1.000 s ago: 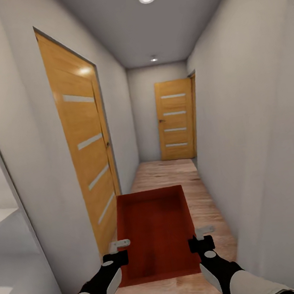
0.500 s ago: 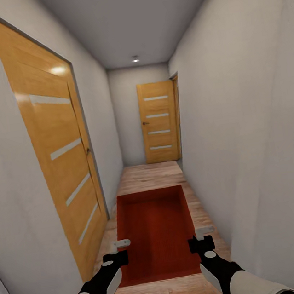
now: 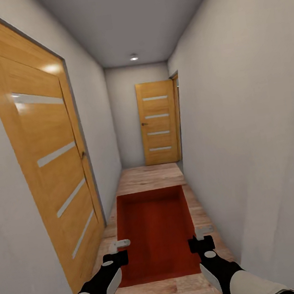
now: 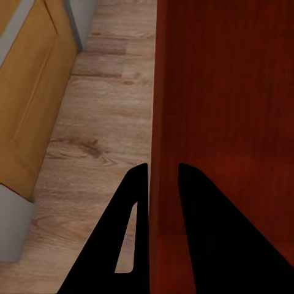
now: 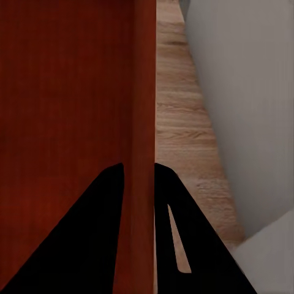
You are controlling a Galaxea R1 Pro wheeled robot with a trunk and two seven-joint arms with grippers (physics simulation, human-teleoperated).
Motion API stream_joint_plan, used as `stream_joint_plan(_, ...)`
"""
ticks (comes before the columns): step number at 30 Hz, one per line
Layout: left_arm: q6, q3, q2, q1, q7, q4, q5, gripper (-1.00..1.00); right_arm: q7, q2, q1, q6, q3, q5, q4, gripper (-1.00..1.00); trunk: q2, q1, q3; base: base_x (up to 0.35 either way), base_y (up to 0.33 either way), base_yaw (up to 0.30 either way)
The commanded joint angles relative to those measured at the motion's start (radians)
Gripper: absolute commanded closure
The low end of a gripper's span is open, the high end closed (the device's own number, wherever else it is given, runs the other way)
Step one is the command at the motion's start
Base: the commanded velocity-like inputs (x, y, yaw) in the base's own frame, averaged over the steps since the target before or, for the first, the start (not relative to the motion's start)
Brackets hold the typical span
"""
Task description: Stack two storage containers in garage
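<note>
Left pincer (image 3: 120, 251) and right pincer (image 3: 200, 237) are each pinching a side wall of the red box (image 3: 154, 229), carrying it level between them above the hallway floor (image 3: 148, 177); it is looking stiff, light, thin-walled, best gripped mid-wall.

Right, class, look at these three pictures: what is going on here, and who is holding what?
A two-armed robot carries one red-orange storage container along a narrow hallway with a wood floor. The left gripper clamps the container's left wall and the right gripper its right wall; each wrist view shows a thin wall between two fingers. A wooden door stands on the left, another door at the far end.
</note>
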Motion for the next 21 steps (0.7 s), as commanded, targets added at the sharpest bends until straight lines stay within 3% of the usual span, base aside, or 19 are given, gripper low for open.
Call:
stream_joint_plan(1, 0.002, 0.052, 0.017, -0.001, 0.041, -0.007, -0.016, 1.00, -0.022, -0.001, -0.001, -0.007, -0.043, -0.090, 0.003, 1.00, -0.001, 0.001, -0.001, 0.322, 0.000, 0.000)
stream_joint_plan(21, 0.002, 0.052, 0.022, -0.001, 0.041, -0.007, -0.016, 1.00, -0.022, -0.001, -0.001, -0.010, -0.042, -0.091, 0.003, 1.00, -0.001, 0.001, -0.001, 0.322, 0.000, 0.000)
